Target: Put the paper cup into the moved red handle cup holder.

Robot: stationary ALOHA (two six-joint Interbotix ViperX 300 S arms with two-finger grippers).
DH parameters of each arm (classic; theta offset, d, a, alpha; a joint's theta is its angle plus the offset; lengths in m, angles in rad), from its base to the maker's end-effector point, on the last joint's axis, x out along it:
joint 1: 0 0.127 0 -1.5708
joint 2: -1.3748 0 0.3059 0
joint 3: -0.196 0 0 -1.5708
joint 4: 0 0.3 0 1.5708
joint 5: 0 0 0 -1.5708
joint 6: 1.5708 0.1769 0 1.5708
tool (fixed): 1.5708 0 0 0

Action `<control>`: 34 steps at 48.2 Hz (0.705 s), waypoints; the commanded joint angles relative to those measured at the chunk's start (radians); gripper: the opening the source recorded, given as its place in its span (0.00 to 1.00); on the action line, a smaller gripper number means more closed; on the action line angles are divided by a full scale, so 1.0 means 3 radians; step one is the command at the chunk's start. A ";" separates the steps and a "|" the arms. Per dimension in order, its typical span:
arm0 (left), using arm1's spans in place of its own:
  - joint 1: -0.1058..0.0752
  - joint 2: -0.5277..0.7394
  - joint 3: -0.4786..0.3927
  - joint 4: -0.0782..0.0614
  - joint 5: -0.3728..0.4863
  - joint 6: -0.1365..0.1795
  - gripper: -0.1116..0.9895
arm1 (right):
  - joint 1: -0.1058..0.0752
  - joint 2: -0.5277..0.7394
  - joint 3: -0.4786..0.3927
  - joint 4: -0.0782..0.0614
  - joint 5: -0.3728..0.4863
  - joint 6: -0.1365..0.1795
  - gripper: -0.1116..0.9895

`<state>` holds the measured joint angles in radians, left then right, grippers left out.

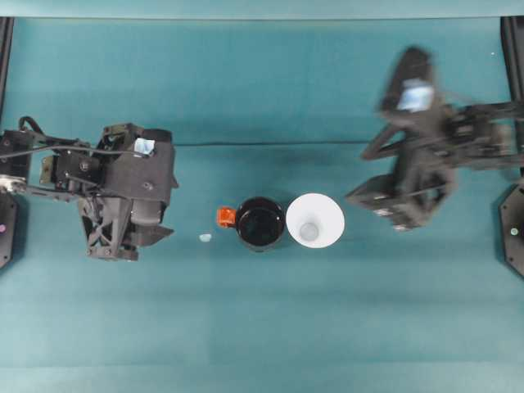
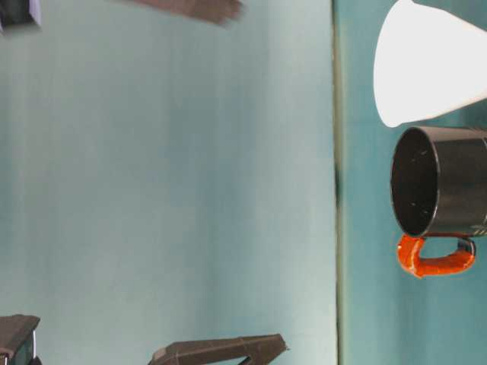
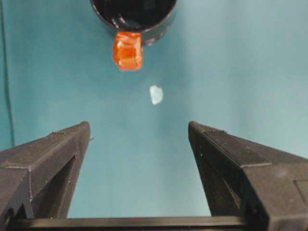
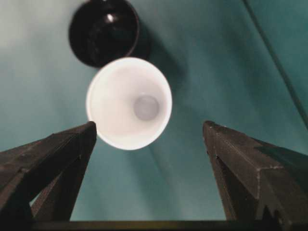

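- In the overhead view I see the cup (image 1: 315, 220) and the holder (image 1: 260, 223) standing side by side at the middle of the table (image 1: 262, 319), the rims touching or almost touching; the cup is at 3 o'clock from the holder.
- The cup stands upright with the mouth open upward, and it is not in the holder. The holder is also upright, with the orange-red handle (image 1: 225, 217) at its 9 o'clock side.
- A small pale scrap (image 1: 205, 237) lies on the cloth just past the handle, at 8 o'clock from the holder.
- My left gripper (image 1: 123, 246) is well apart from the holder, at 9 o'clock from it. In the left wrist view the fingers (image 3: 53, 159) are spread wide and hold nothing; handle, scrap and bare cloth lie ahead of them.
- My right gripper (image 1: 393, 214) is near the cup, at 3 o'clock from it, and it looks blurred in the overhead view. In the right wrist view its fingers (image 4: 53, 159) are wide apart and empty; the cup sits ahead, closer to the left finger, the holder behind it.
- There is much free cloth around the pair toward 12 and 6 o'clock.
- The surface is a teal cloth, and a thin dark line (image 1: 270, 144) crosses it behind the objects. The table-level view shows a plain pale teal wall (image 2: 167, 182).
- I can read no writing or label anywhere.
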<state>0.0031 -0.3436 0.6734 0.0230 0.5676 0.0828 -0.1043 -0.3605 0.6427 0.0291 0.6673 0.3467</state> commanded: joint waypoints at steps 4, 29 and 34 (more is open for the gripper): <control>-0.0010 -0.0051 -0.0031 0.0010 -0.0015 -0.0005 0.90 | 0.0000 0.0665 -0.0235 0.0010 0.0051 0.0036 0.96; -0.0010 -0.0046 -0.0031 0.0010 -0.0015 -0.0005 0.90 | -0.0010 0.1253 -0.0159 0.0010 -0.0184 0.0036 0.96; -0.0010 -0.0046 -0.0036 0.0010 -0.0015 -0.0005 0.90 | -0.0010 0.1345 -0.0164 0.0010 -0.0225 0.0036 0.96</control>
<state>0.0031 -0.3436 0.6750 0.0215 0.5676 0.0828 -0.1043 -0.0015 0.5998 0.0307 0.6136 0.3467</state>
